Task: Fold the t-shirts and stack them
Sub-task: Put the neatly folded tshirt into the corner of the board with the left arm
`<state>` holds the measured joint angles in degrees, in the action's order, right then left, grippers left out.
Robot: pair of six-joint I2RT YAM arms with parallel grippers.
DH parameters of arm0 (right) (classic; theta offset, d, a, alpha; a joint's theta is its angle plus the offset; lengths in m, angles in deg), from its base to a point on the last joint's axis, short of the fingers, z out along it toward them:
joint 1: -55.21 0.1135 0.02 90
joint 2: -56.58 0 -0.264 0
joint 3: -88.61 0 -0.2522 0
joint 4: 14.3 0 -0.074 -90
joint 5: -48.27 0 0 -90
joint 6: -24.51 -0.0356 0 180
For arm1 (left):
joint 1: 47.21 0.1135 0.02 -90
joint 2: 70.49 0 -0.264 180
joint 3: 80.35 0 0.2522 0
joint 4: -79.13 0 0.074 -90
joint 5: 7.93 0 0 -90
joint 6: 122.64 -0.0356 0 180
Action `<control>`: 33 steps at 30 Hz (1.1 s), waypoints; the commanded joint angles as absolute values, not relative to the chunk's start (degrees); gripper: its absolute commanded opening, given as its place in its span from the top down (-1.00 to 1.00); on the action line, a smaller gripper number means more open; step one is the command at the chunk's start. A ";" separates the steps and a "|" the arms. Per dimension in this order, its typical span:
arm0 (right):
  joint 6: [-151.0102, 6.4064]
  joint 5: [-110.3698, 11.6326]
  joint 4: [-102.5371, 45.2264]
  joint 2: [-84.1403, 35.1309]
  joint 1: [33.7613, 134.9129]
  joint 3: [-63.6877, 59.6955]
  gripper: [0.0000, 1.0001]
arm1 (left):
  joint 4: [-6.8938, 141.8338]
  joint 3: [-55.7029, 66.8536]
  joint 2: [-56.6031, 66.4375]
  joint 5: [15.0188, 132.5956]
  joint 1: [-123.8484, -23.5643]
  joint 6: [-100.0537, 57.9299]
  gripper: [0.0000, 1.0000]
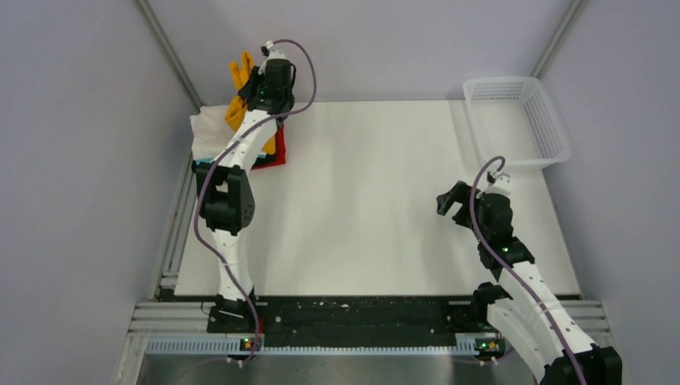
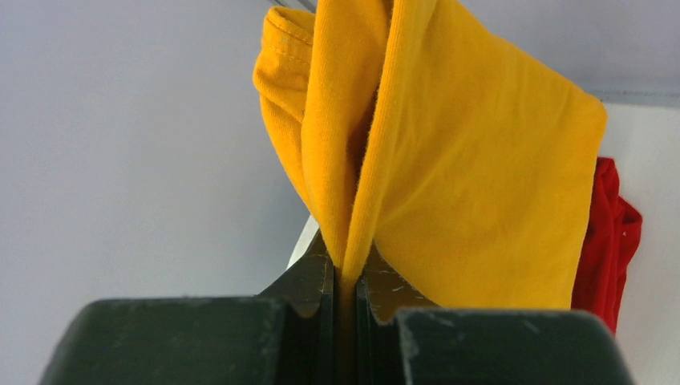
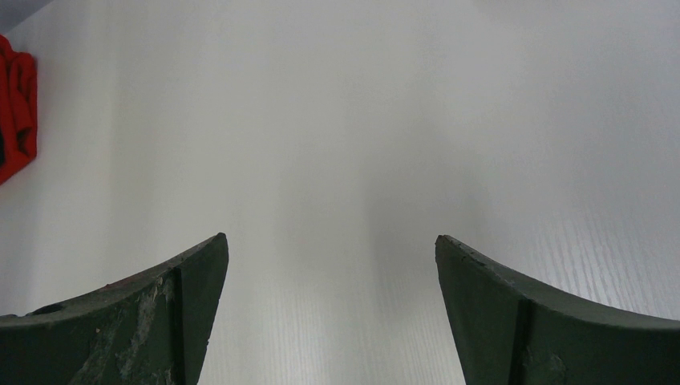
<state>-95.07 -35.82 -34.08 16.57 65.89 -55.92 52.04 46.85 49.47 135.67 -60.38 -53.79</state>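
My left gripper [image 1: 250, 87] is at the far left corner of the table, shut on the orange-yellow t-shirt [image 1: 238, 96]. In the left wrist view the shirt [image 2: 449, 176] is bunched and pinched between the closed fingers [image 2: 309, 281]. It hangs over a stack of folded shirts: a white one [image 1: 210, 124] and a red one [image 1: 277, 152] show, with a teal edge between. The red shirt also shows in the left wrist view [image 2: 609, 224] and the right wrist view [image 3: 16, 112]. My right gripper [image 1: 451, 200] is open and empty above the bare table at the right.
A white plastic mesh basket [image 1: 517, 120] stands at the far right corner. The white table [image 1: 377, 200] is walled by grey panels on both sides and behind. A black strip and metal rails run along the near edge.
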 commanded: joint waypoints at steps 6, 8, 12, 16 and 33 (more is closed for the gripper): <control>-94.70 -35.35 -32.89 15.44 65.54 -54.44 -0.95 | 64.43 40.42 46.64 138.78 -56.62 -52.82 1.00; -94.89 -35.35 -33.00 14.99 65.54 -54.39 -0.95 | 70.65 36.54 45.59 139.09 -56.61 -53.82 1.00; -95.14 -35.69 -33.03 14.05 65.56 -54.30 -0.94 | 74.54 31.57 45.15 139.76 -55.92 -50.60 1.00; -95.29 -35.80 -32.96 12.94 65.57 -53.95 -0.94 | 79.82 27.85 46.52 139.03 -54.44 -50.22 1.00; -95.35 -34.53 -32.84 10.65 65.52 -53.48 -0.92 | 86.86 29.17 51.81 134.98 -48.91 -55.57 1.00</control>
